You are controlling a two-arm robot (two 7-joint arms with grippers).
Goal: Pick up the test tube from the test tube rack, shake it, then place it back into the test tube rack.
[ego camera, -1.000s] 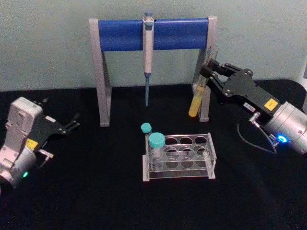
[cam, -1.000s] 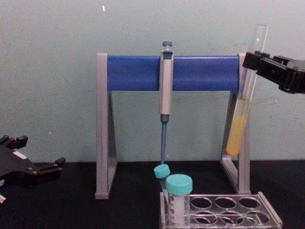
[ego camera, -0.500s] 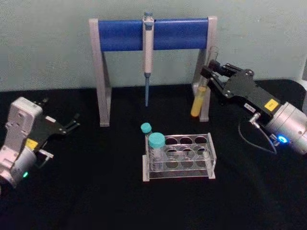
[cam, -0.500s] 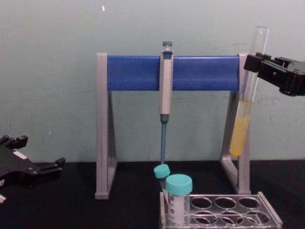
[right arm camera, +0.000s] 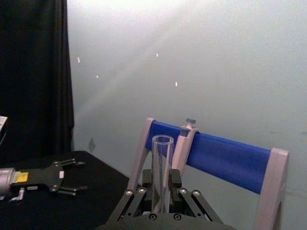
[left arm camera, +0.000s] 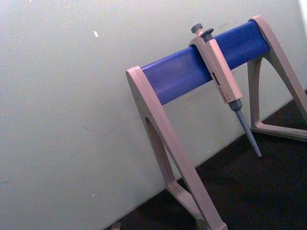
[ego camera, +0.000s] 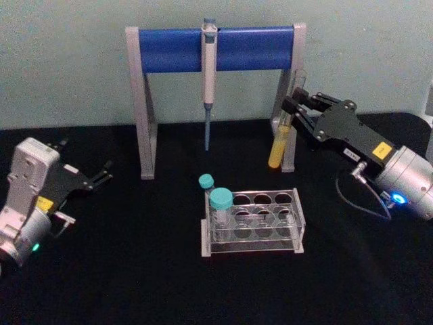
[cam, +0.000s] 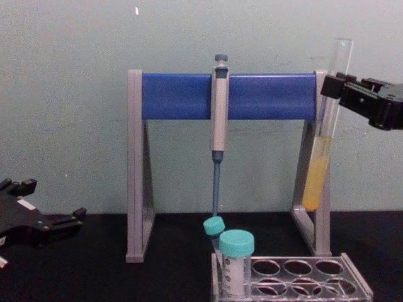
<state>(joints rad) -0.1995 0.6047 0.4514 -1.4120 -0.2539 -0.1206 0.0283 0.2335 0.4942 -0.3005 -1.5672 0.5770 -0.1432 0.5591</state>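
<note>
The test tube is a long clear glass tube with yellow liquid in its lower part. It hangs almost upright in the air, in front of the stand's right leg. My right gripper is shut on its upper half, as the chest view also shows. In the right wrist view the test tube's open mouth rises between the fingers. The test tube rack, low and clear, sits on the black table below and to the left of the tube. My left gripper rests open at the far left.
Two teal-capped tubes stand at the rack's left end. Behind it stands a grey-legged stand with a blue crossbar, with a grey-blue pipette hanging from it. A pale wall closes off the back.
The right gripper has shifted slightly and the held tube has sunk a little and rocked in its tilt. The left arm has not moved.
</note>
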